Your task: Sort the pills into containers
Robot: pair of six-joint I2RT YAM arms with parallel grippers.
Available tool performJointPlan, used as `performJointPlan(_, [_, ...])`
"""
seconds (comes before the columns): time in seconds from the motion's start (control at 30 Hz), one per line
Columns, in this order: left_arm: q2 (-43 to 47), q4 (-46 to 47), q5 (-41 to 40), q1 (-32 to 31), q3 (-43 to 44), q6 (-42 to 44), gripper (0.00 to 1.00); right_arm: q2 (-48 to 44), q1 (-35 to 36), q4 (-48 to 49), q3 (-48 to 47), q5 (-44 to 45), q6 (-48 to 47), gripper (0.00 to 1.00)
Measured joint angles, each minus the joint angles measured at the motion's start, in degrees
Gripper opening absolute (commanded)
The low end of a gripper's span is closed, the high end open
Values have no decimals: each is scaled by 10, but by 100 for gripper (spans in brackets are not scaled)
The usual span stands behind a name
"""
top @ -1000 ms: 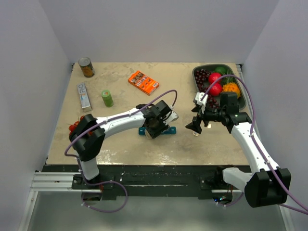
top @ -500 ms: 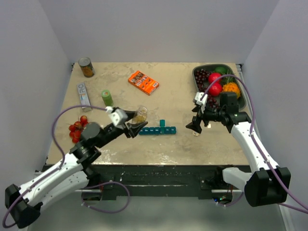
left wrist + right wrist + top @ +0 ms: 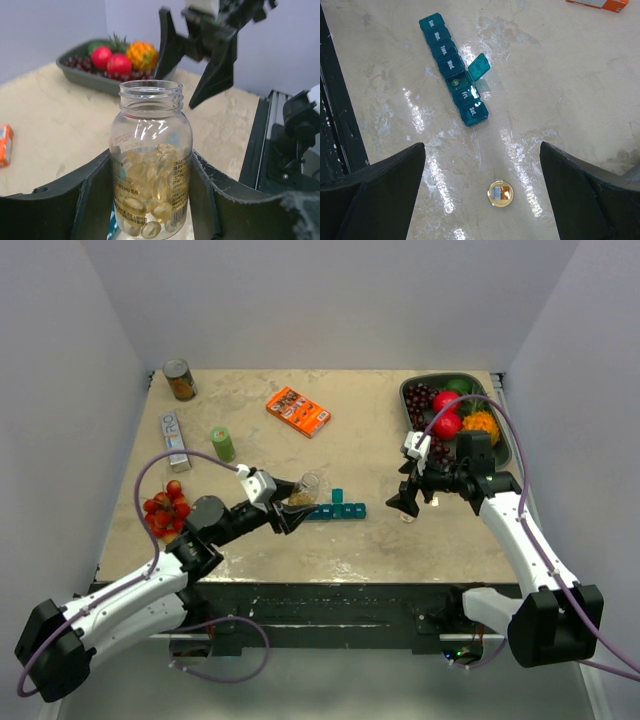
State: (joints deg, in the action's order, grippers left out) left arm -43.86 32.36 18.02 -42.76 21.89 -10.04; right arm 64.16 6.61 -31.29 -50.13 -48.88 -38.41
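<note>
My left gripper (image 3: 296, 504) is shut on a clear, uncapped bottle (image 3: 308, 487) of amber-gold softgel pills (image 3: 150, 187). It holds the bottle about upright just left of the teal-blue containers (image 3: 336, 510), with the bottle mouth (image 3: 151, 92) pointing up. The containers (image 3: 451, 67) lie in a row on the table. One lid (image 3: 479, 66) stands open, with one pill (image 3: 455, 84) in that compartment. My right gripper (image 3: 404, 503) hangs open right of the containers, above the bottle's gold cap (image 3: 500, 194), holding nothing.
A dark tray (image 3: 505, 450) of fruit sits at the back right. An orange box (image 3: 298, 411), a green cylinder (image 3: 223, 444), a can (image 3: 179, 380) and a white packet (image 3: 176, 440) stand behind and to the left. Red tomatoes (image 3: 165, 505) lie beside the left arm.
My left gripper drew the bottle back to the left from over the containers, then came partway right toward them again. The right arm has not moved.
</note>
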Motion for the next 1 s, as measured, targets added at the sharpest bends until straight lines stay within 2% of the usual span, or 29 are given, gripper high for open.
performJointPlan(0.37, [-148, -178, -9, 0, 27, 19, 0, 1, 0, -2, 0, 0, -2, 99])
performJointPlan(0.63, [-320, -286, -24, 0, 133, 61, 0, 1, 0, -8, 0, -1, -3, 99])
performJointPlan(1.0, [-455, -416, -30, -1, 275, 84, 0, 1, 0, -9, 0, -1, -4, 99])
